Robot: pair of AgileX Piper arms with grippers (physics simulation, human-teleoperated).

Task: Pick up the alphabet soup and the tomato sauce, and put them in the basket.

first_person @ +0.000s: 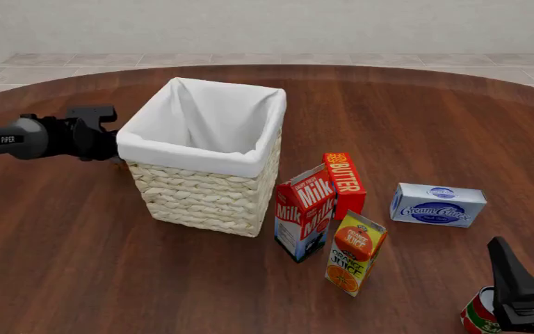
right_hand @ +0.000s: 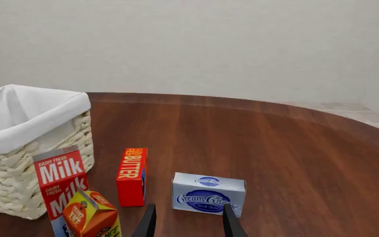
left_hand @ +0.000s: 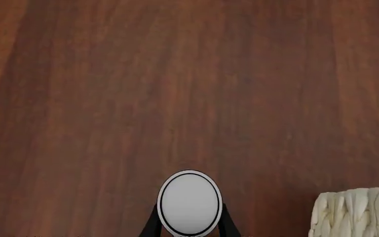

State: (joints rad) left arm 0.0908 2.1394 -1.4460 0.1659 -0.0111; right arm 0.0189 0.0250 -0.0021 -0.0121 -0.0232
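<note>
- Two cans to deliver, neither seen inside the basket (first_person: 202, 197) yet.
- Left gripper (left_hand: 189, 224) clamped on a can, its pale round end (left_hand: 189, 200) showing between the dark fingers; judged to be the alphabet soup, since the other can sits elsewhere.
- In the front view, left gripper (first_person: 108, 141) just beside the basket at its 9 o'clock, about level with the liner rim, can mostly hidden there.
- Best done by lifting clear of the basket's rim first, then moving toward 3 o'clock over the opening, and releasing low and centred so the can drops without tipping off the rim.
- Tomato sauce (first_person: 477, 317) on the table at the basket's 4 o'clock, well apart, at the near edge of view.
- Right gripper (first_person: 527, 300) just beside it, jaws apart, nothing visible between them in the wrist view.
- Worth routing around the milk carton (first_person: 304, 212), butter box (first_person: 344, 182), orange juice carton (first_person: 355, 254) and cream cheese box (first_person: 437, 204).
- Dark glossy wood table (first_person: 416, 118), round-edged; pale tiled floor (first_person: 248, 60) and plain wall (right_hand: 242, 44) beyond at 12 o'clock.
</note>
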